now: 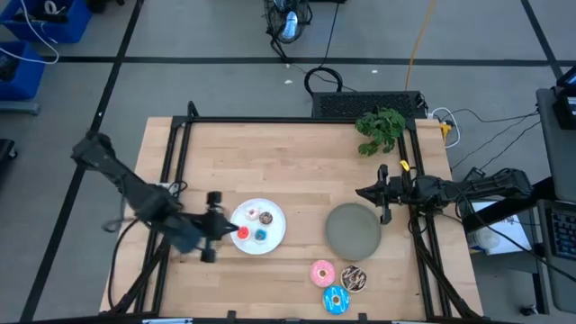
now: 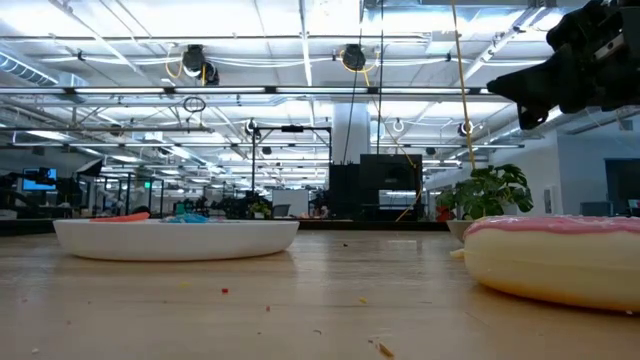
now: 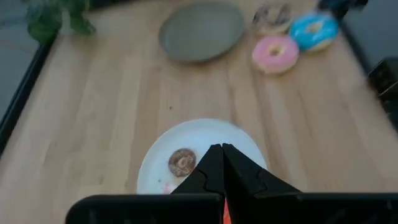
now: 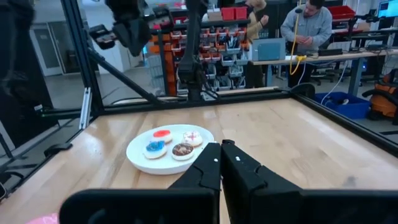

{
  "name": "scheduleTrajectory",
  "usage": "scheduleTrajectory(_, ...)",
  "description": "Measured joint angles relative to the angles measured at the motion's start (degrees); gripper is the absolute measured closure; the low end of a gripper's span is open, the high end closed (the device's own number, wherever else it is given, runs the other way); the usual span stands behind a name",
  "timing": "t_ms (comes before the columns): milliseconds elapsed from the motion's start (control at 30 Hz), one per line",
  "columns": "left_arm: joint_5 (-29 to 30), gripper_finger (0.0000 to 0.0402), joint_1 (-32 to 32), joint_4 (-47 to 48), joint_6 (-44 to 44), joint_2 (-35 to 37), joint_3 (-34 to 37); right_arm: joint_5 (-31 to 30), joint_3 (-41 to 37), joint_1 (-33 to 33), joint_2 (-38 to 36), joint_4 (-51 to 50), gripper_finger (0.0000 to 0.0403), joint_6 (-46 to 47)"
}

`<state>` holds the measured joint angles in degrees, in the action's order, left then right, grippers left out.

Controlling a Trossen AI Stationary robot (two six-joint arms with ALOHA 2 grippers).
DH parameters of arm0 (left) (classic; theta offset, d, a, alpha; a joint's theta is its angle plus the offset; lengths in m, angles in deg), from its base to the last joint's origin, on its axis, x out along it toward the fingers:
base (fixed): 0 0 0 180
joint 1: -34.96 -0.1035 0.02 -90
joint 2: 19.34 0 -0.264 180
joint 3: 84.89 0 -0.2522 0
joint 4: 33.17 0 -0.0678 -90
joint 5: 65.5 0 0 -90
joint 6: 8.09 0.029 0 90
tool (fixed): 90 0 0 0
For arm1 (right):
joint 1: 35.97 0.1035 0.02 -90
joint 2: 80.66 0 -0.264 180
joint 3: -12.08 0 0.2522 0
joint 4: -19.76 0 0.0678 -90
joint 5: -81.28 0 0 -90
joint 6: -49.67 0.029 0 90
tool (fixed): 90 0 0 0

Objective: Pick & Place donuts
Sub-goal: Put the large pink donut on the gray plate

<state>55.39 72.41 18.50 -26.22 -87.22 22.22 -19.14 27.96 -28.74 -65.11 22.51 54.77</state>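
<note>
Four small donuts lie on the round white plate (image 1: 273,239): red (image 1: 243,233), blue (image 1: 260,236), brown (image 1: 266,219) and whitish (image 1: 253,214). The right wrist view shows the same four: red (image 4: 162,133), blue (image 4: 155,148), brown (image 4: 182,150), whitish (image 4: 191,137). Three larger donuts rest on the table near its near edge: pink (image 1: 323,273), sprinkled chocolate (image 1: 353,279) and blue (image 1: 336,300). My left gripper (image 1: 236,230) hangs shut above the white plate's left rim, beside the red donut. My right gripper (image 1: 363,192) is shut and hovers just beyond the grey plate's far side.
A round grey plate (image 1: 353,230) sits bare to the right of the white one. A green plant (image 1: 380,129) stands at the far right corner. A black frame (image 1: 171,162) borders the table. In the low view the pink donut (image 2: 560,260) looms close on the right.
</note>
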Motion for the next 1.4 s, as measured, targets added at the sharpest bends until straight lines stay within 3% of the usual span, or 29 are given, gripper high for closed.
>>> scheduleTrajectory(267, 2.36, 0.0401, 3.58, -33.79, 6.09, 20.75, 31.64, 0.00, -0.01, 0.00, -0.02, 0.42, 0.0403, 0.35)
scheduleTrajectory(533, -4.12, 0.0401, 0.39, -55.26, 12.70, 31.30, 49.65, 0.02, 0.00, 0.00, 0.02, 0.42, 0.0403, 0.24)
scheduleTrajectory(733, -4.95, 0.0398, -2.05, -59.32, 12.98, 33.73, 54.27, 0.00, 0.01, 0.00, 0.02, 0.39, 0.0403, 0.22)
scheduleTrajectory(1400, -5.00, 0.0385, -2.92, -62.60, 19.99, 33.73, 54.42, 0.00, 0.01, 0.00, 0.02, 0.37, 0.0403, 0.22)
